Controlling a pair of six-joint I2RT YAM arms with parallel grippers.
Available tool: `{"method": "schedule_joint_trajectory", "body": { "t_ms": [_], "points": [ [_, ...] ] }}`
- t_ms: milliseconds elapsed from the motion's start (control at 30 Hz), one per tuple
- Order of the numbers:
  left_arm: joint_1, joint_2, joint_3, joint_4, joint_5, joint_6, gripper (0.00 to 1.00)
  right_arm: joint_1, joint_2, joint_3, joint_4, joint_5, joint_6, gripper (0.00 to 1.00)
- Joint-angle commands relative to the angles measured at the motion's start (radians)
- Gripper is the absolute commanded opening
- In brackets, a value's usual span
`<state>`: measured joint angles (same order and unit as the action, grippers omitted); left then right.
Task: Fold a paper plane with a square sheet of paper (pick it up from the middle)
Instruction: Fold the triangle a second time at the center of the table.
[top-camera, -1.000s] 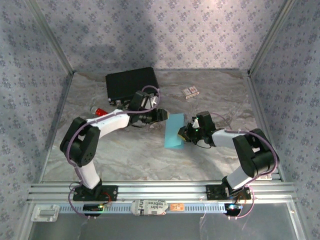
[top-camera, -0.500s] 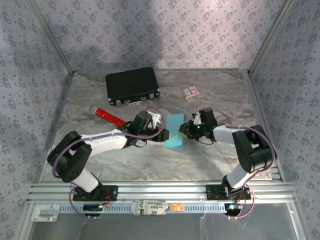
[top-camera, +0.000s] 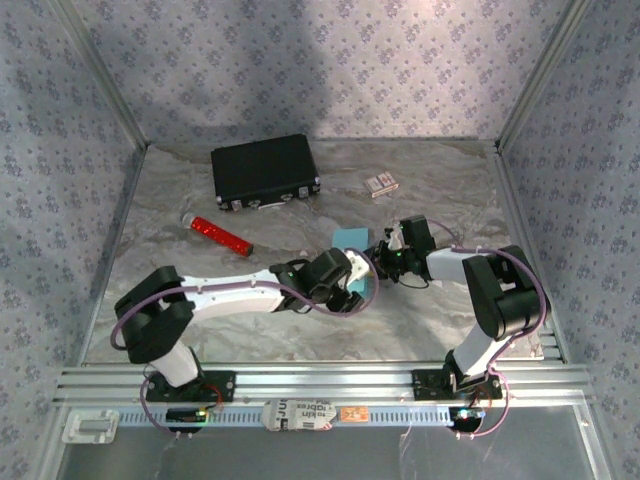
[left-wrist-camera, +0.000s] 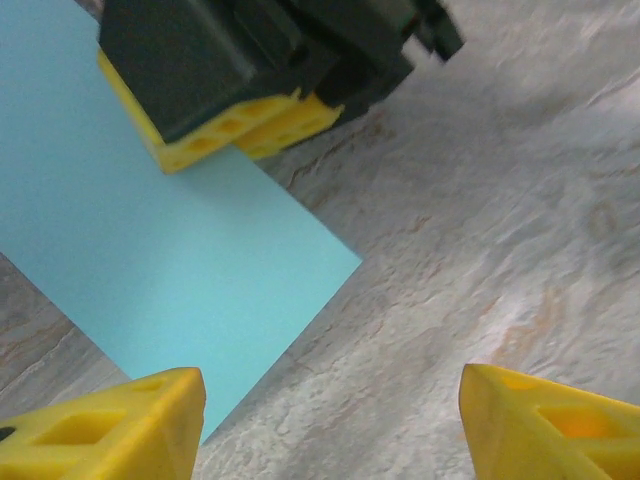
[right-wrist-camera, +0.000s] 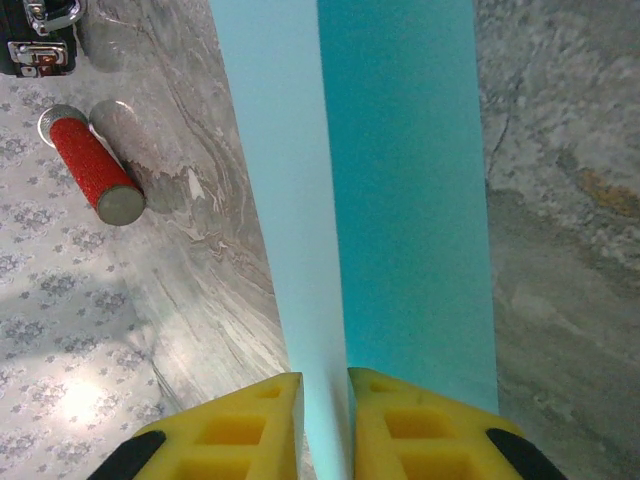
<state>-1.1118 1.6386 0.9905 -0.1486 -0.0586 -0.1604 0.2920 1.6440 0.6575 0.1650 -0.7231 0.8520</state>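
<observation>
The light cyan-blue square sheet of paper (top-camera: 349, 238) lies mid-table, and the left arm covers much of it. My right gripper (top-camera: 384, 262) is shut on the sheet's right edge. In the right wrist view the paper (right-wrist-camera: 400, 180) runs up from between the yellow fingertips of the right gripper (right-wrist-camera: 325, 425), one strip paler than the other. My left gripper (top-camera: 358, 288) hangs low over the sheet's near part, jaws wide open. In the left wrist view the left gripper (left-wrist-camera: 330, 425) straddles bare table beside the paper's corner (left-wrist-camera: 150, 260), facing the right gripper's fingers (left-wrist-camera: 240, 130). No folded plane is visible.
A black case (top-camera: 265, 172) stands at the back left, with a red tube (top-camera: 220, 235) in front of it. A small patterned box (top-camera: 380, 184) lies at the back centre. Patterned walls close in three sides. The red tube (right-wrist-camera: 95, 175) also lies left of the paper.
The left arm has swung from near the black case toward the front right and now reaches over the paper's near part. The right gripper has kept its hold and barely shifted.
</observation>
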Motion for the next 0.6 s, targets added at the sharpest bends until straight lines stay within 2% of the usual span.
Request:
{"method": "schedule_joint_trajectory", "body": {
  "t_ms": [0, 33, 67, 300, 567],
  "points": [
    [-0.035, 0.047, 0.049, -0.080, -0.102, 0.103, 0.76, -0.004, -0.007, 0.016, 0.008, -0.022, 0.012, 0.20],
    [-0.041, 0.057, 0.053, -0.077, -0.115, 0.107, 0.85, -0.004, -0.007, 0.016, 0.012, -0.023, 0.014, 0.20],
    [-0.048, 0.067, 0.058, -0.074, -0.133, 0.107, 0.88, -0.004, -0.007, 0.016, 0.019, -0.025, 0.019, 0.20],
    [-0.061, 0.112, 0.092, -0.056, -0.192, 0.124, 0.88, -0.002, -0.012, 0.016, 0.022, -0.024, 0.028, 0.20],
    [-0.062, 0.167, 0.120, -0.031, -0.222, 0.152, 0.80, -0.002, -0.013, 0.016, 0.027, -0.021, 0.036, 0.20]
  ]
}}
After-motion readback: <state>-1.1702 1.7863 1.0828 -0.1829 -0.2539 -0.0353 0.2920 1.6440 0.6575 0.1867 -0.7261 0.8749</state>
